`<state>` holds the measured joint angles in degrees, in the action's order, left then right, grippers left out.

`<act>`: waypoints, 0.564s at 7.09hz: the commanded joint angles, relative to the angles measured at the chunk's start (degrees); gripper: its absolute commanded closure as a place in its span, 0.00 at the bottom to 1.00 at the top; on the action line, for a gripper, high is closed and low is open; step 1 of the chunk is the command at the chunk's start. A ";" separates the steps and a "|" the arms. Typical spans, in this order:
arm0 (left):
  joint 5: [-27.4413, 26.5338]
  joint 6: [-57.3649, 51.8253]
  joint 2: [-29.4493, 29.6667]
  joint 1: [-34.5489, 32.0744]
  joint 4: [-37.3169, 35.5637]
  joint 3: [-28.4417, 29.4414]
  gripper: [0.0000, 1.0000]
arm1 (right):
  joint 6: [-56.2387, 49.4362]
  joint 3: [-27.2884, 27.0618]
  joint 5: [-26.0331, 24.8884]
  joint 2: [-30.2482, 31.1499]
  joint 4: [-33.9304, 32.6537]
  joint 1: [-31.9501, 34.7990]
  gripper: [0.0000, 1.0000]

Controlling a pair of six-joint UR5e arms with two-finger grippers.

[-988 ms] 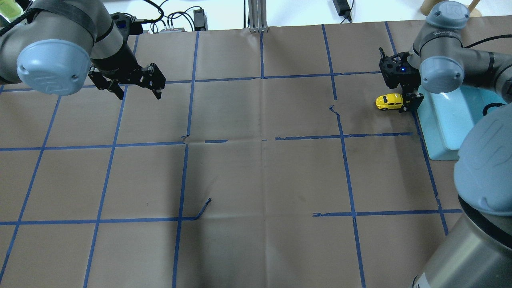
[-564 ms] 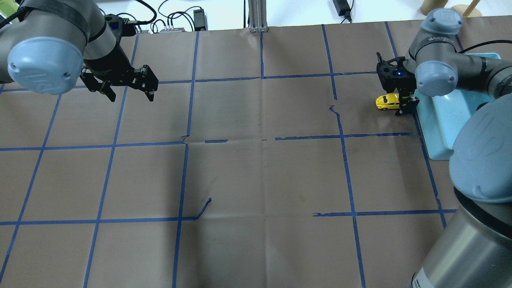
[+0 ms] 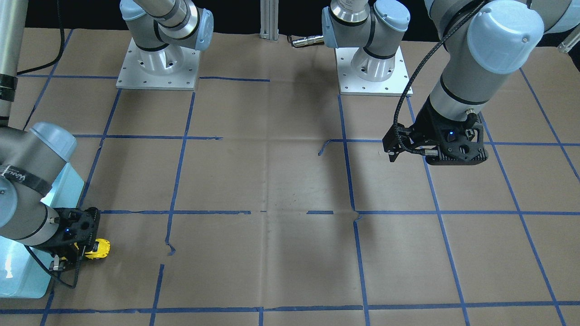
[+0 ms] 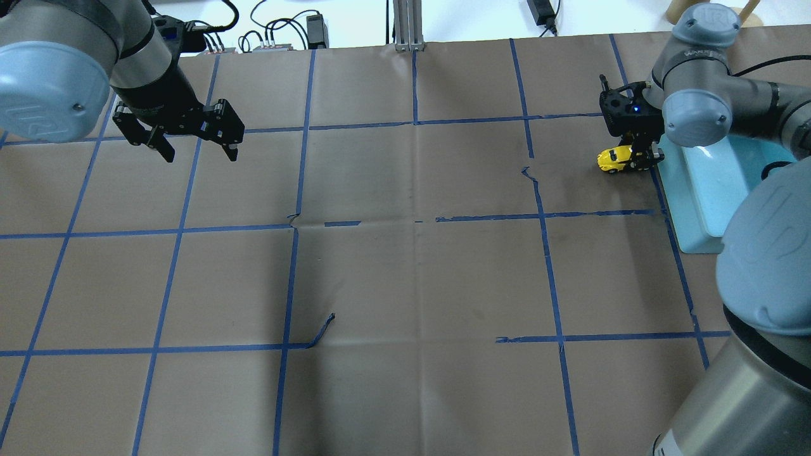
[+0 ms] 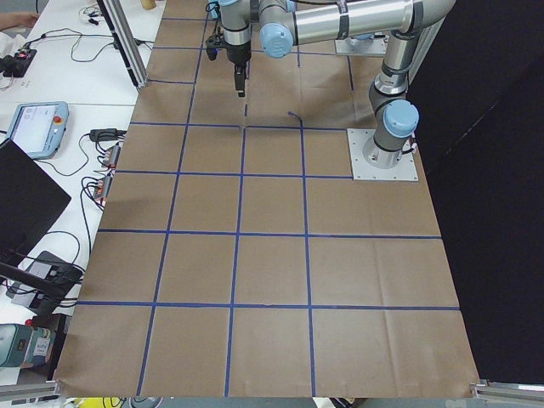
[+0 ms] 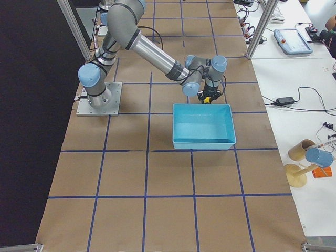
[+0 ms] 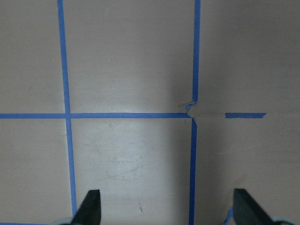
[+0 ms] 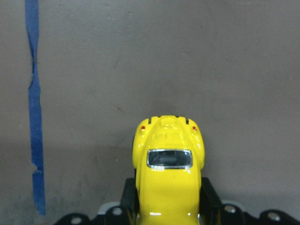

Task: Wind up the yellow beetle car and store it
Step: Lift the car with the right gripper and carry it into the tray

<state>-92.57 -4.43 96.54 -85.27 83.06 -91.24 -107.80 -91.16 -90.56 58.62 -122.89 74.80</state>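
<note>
One yellow beetle car, gripped between right fingers

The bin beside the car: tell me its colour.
The bin is light blue, clearest in the exterior right view.

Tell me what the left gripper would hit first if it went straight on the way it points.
Probably just the brown paper table cover: the left gripper points down at it, open, with only blue tape lines below. Its height above the paper is unclear.
</note>
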 commanded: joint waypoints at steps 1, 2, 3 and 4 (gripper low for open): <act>0.55 4.31 -0.13 -0.42 -1.14 0.18 0.01 | 2.94 0.63 3.02 6.57 6.38 0.26 0.91; 0.81 8.78 -0.12 -1.30 -1.84 0.36 0.01 | 3.99 1.68 2.50 8.95 7.57 0.26 0.92; 0.47 9.26 -1.25 -2.61 -0.80 0.27 0.01 | 6.44 2.39 2.84 10.28 11.76 -1.13 0.93; 1.16 10.49 -2.48 -3.41 0.86 0.10 0.01 | 17.08 2.57 2.84 13.07 13.45 -2.71 0.93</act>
<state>-91.85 4.38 95.32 -87.57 82.47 -91.02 -99.62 -89.09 -87.82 68.75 -112.38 73.70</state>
